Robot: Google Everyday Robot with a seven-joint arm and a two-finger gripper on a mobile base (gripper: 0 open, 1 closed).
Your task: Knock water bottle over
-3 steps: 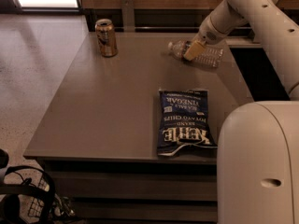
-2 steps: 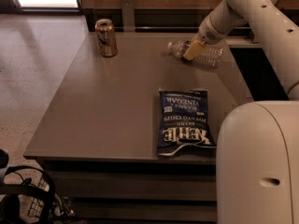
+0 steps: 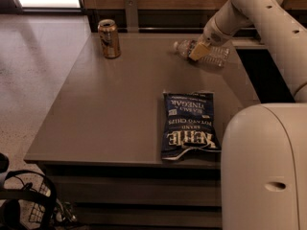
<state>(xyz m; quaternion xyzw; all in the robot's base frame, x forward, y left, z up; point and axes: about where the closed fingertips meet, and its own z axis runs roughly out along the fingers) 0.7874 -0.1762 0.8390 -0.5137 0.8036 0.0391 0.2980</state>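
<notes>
The water bottle (image 3: 211, 53), clear ribbed plastic, lies on its side near the far right edge of the grey table (image 3: 120, 104), its cap end pointing left. My gripper (image 3: 198, 51) sits over the bottle's middle, right against it, at the end of the white arm that reaches in from the upper right. The bottle's label is hidden behind the gripper.
A bronze-and-white drink can (image 3: 109, 38) stands upright at the far left of the table. A dark blue chips bag (image 3: 189, 124) lies flat at the front right. The robot's white body (image 3: 265, 166) fills the lower right. A black wire basket (image 3: 29, 207) sits on the floor at lower left.
</notes>
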